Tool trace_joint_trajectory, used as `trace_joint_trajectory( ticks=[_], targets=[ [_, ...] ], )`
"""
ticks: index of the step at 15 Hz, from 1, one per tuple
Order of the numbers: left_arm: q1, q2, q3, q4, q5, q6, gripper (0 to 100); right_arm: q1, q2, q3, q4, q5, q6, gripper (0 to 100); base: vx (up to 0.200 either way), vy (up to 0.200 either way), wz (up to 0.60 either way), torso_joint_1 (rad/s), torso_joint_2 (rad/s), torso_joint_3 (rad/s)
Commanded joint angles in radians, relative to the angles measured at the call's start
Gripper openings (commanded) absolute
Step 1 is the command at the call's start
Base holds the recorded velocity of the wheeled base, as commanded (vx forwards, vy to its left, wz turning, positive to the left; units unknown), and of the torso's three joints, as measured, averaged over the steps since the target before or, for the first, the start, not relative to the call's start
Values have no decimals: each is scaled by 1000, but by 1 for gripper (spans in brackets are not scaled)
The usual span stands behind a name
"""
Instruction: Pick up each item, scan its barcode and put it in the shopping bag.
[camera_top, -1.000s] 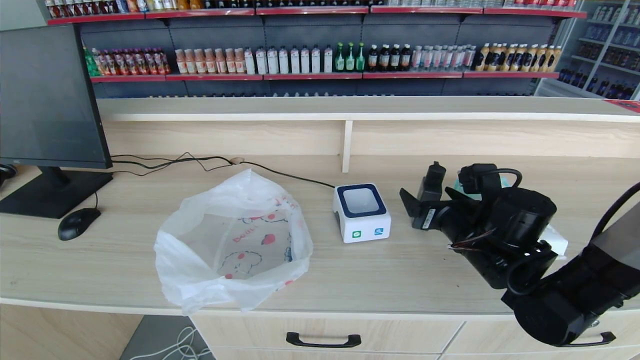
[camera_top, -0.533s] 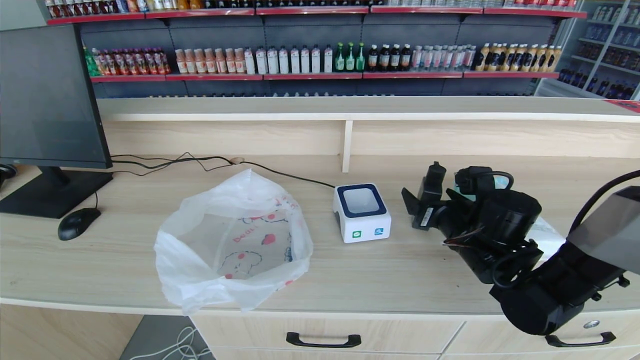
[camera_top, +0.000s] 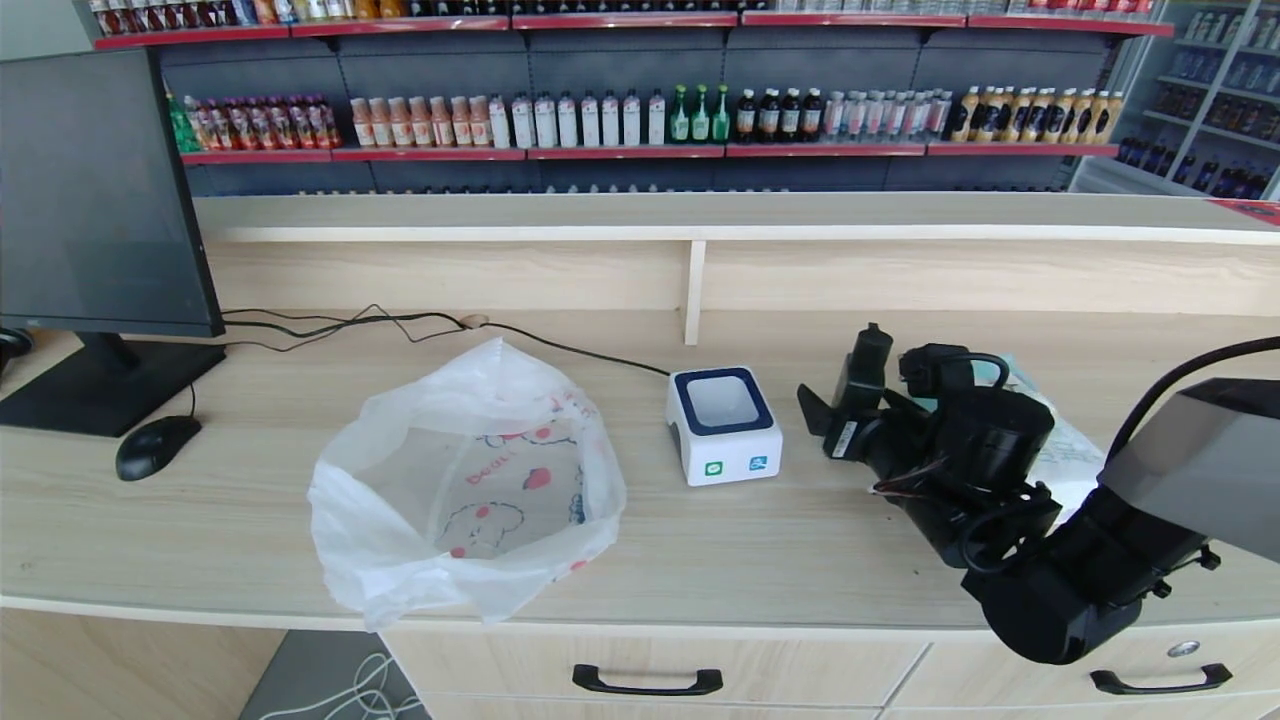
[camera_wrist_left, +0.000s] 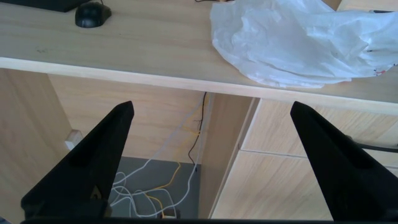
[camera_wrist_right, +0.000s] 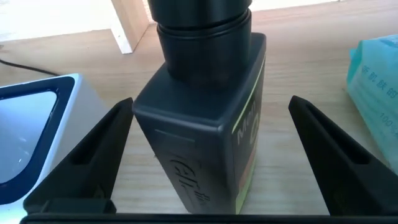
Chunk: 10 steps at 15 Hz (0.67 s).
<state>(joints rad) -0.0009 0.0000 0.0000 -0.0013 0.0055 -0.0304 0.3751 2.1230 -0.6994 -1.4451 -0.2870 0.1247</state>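
A dark square bottle with a black cap stands upright on the counter, right of the white scanner. My right gripper is open, one finger on each side of the bottle and neither touching it; in the head view this gripper partly hides the bottle. The white plastic shopping bag lies open-mouthed near the counter's front, left of the scanner. My left gripper is open and holds nothing, low in front of the counter edge, below the bag.
A teal tissue pack and a pale packet lie behind my right arm. A monitor and a mouse sit at the left, with cables along the back. Drawers are under the counter.
My right arm's wrist and forearm have shifted left and towards the bottle. The gripper stays open around the bottle. Bag and scanner have not moved.
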Motion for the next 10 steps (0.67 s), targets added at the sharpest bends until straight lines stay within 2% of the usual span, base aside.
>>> trace_joint_trajectory(
  ticks=[1,10],
  targets=[
    [-1,0,0,0,1,0,100,-2,3,0,0,0,1,100,0,0,0,0,0,0],
    [1,0,0,0,1,0,100,-38,-28,32,-5,2,12,100,0,0,0,0,0,0]
  ],
)
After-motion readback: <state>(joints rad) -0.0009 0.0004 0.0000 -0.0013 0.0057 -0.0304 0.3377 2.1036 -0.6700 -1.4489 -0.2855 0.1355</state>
